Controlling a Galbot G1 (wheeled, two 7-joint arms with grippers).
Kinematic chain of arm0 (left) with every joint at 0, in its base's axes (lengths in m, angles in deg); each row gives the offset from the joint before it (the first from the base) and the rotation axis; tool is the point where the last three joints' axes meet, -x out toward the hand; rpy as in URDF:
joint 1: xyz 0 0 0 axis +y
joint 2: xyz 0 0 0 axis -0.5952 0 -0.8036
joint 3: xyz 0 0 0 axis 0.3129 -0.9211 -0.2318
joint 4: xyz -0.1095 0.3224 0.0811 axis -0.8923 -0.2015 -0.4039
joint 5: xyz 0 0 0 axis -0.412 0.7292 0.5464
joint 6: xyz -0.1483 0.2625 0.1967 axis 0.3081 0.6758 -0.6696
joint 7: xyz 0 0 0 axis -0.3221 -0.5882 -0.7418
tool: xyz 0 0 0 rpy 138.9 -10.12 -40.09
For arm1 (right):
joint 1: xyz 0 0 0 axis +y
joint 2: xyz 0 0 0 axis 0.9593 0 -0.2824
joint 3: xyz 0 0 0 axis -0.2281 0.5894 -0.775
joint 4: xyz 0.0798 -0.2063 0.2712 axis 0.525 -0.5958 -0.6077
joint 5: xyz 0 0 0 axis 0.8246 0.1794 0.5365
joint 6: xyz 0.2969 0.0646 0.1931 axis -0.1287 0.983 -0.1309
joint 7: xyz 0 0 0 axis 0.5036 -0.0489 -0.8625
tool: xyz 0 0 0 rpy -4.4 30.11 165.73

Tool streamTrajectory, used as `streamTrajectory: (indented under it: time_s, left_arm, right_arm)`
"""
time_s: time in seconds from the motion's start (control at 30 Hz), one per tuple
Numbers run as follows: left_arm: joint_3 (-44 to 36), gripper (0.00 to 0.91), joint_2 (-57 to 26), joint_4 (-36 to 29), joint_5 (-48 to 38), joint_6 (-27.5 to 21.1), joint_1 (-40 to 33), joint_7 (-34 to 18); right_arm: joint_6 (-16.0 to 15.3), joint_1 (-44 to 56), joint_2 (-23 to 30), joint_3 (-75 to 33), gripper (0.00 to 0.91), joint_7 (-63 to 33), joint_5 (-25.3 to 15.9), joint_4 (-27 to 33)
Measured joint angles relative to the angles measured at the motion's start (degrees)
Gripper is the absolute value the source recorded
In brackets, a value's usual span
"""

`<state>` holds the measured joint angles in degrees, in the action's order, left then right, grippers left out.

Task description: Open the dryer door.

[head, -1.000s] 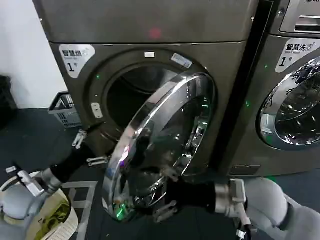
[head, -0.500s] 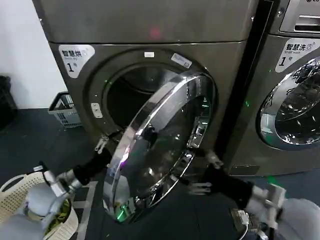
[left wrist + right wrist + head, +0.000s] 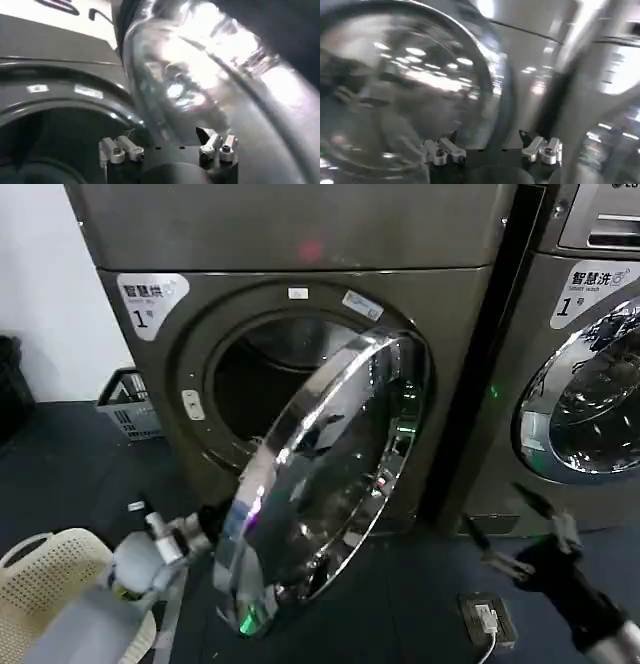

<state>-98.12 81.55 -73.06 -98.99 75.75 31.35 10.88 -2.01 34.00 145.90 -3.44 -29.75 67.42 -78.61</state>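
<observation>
Dark floor (image 3: 420, 604) — dryer door (image 3: 320, 484) ajar, left gripper (image 3: 205, 522) seemingly behind.

I see a dark blue-grey floor (image 3: 60, 464). On it, a cream perforated plastic laundry basket (image 3: 45, 579) at 8 o'clock, a grey slatted crate (image 3: 130, 404) at 9 o'clock, a small dark socket plate (image 3: 487, 620) at 5 o'clock.

A laundry room: a numbered front-loading dryer (image 3: 300, 364), a second machine (image 3: 585, 374) just beside it, laundry baskets (image 3: 50, 584) on the dark floor (image 3: 60, 474) nearby.
</observation>
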Motion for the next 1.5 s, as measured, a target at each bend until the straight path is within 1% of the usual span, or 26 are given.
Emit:
streamTrajectory:
  time_s: [0.07,0.13,0.4,0.5,0.63,0.73,0.93,1.17,1.5]
  left_arm:
    - [-1.49,0.907,1.17,0.72,0.0,-0.02,-1.09,0.0]
    - [-3.16,0.907,2.38,1.46,0.0,-0.03,-2.16,0.01]
    - [-9.03,0.907,7.09,4.98,-0.03,0.19,-6.32,-0.05]
    - [-10.9,0.907,9.18,6.62,0.24,0.19,-7.7,-0.17]
    - [-13.12,0.907,12.17,9.02,0.55,0.13,-9.45,-0.54]
    - [-14.49,0.907,14.42,10.92,1.0,0.11,-10.71,-0.75]
    - [-15.92,0.907,18.05,14.42,2.5,-0.12,-12.22,-1.69]
    - [-16.35,0.907,21.61,17.9,4.72,-0.6,-13.84,-2.95]
    - [-17.46,0.907,26.74,22.84,5.48,-0.9,-16.03,-3.2]
  right_arm:
    - [-1.44,-1.68,0.24,-2.42,0.907,-1.66,-0.75,0.91]
    - [-1.97,-3.23,0.22,-4.79,0.907,-3.28,-1.78,1.91]
    - [-0.76,-5.85,0.22,-12.4,0.907,-6.48,-1.97,6.18]
    - [-0.99,-6.97,0.21,-14.74,0.907,-6.69,-1.62,8.0]
    - [-2.26,-8.08,0.21,-17.39,0.907,-6.83,0.85,10.1]
    - [-2.86,-8.75,0.21,-18.99,0.907,-7.03,1.09,11.59]
    - [-3.85,-10.36,0.19,-22.67,0.907,-9.42,-0.02,15.49]
    - [-3.99,-11.49,0.18,-26.62,0.907,-11.74,-2.76,18.69]
    - [-3.58,-11.93,0.18,-29.51,0.907,-12.16,-2.44,19.6]
